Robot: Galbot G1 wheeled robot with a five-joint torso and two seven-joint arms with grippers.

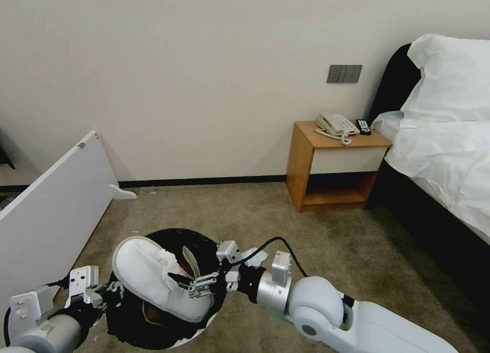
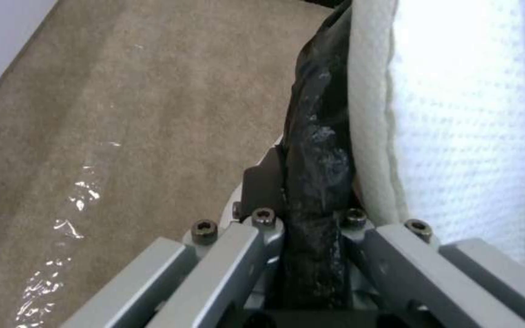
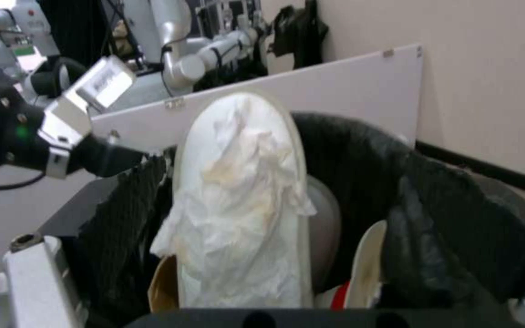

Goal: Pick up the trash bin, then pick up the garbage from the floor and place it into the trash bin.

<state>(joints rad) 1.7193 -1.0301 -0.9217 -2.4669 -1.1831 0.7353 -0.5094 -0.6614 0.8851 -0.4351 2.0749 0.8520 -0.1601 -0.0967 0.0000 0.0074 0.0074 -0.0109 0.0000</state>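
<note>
The trash bin [image 1: 176, 234], lined with a black bag, is at the bottom centre of the head view, above the carpeted floor [image 1: 245, 215]. My left gripper [image 1: 109, 292] is shut on its bag-covered rim [image 2: 317, 150]. A white slipper [image 1: 148, 276] lies tilted across the bin's mouth, its toe sticking out over the rim. My right gripper [image 1: 191, 286] is over the bin at the slipper's lower end, open, with its fingers [image 3: 32, 273] wide apart on either side. Inside the bin sit a second slipper [image 3: 366, 264], something red [image 3: 338, 296] and brown paper [image 3: 165, 287].
A white board [image 1: 56, 205] leans at the left, close to the bin. A wooden nightstand [image 1: 332, 164] with a telephone stands against the wall, and a bed [image 1: 444, 154] fills the right side. Open carpet lies between the bin and the nightstand.
</note>
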